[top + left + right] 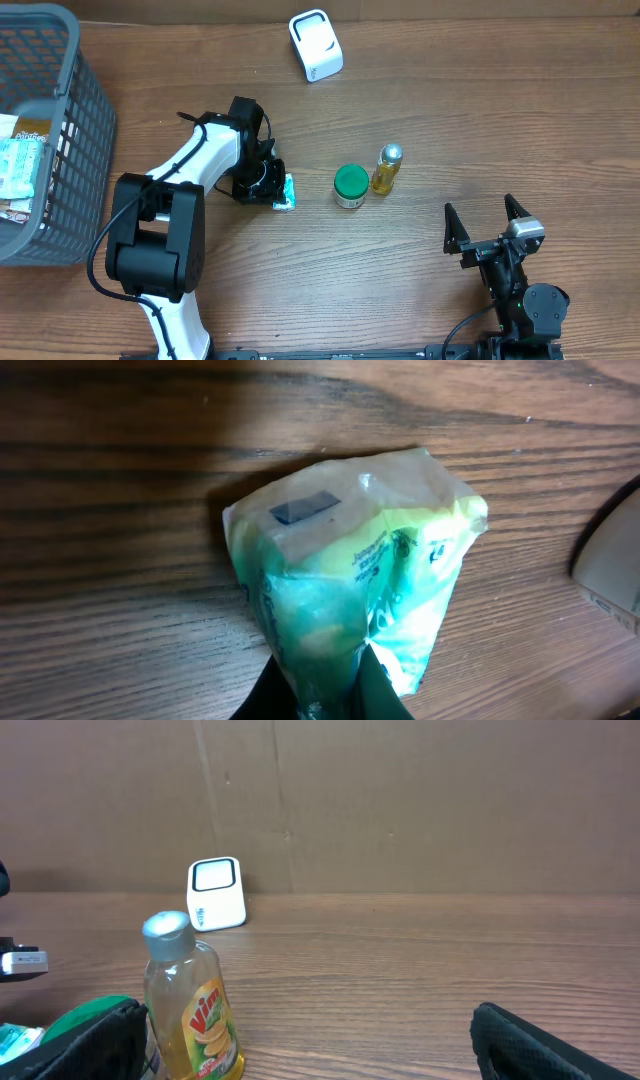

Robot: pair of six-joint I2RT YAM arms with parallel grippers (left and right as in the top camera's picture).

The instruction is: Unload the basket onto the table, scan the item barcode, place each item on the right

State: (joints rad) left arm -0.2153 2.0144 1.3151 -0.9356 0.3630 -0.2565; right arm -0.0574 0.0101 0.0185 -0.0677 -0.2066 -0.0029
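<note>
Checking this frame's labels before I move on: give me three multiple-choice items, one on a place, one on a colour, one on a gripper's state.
1. Where does the white scanner stand?
A) inside the basket
B) lying by the near edge
C) alone at the far side of the table

2. What colour is the lid of the jar beside the yellow bottle?
A) green
B) red
C) black

3. What is the left gripper doing?
A) open above the jar
B) shut on the soft packet
C) out of every view

Answers:
1 C: the overhead view shows it apart from everything else.
2 A: the lid shows green from above.
3 B: the left wrist view shows the packet's end pinched between the fingers.
</note>
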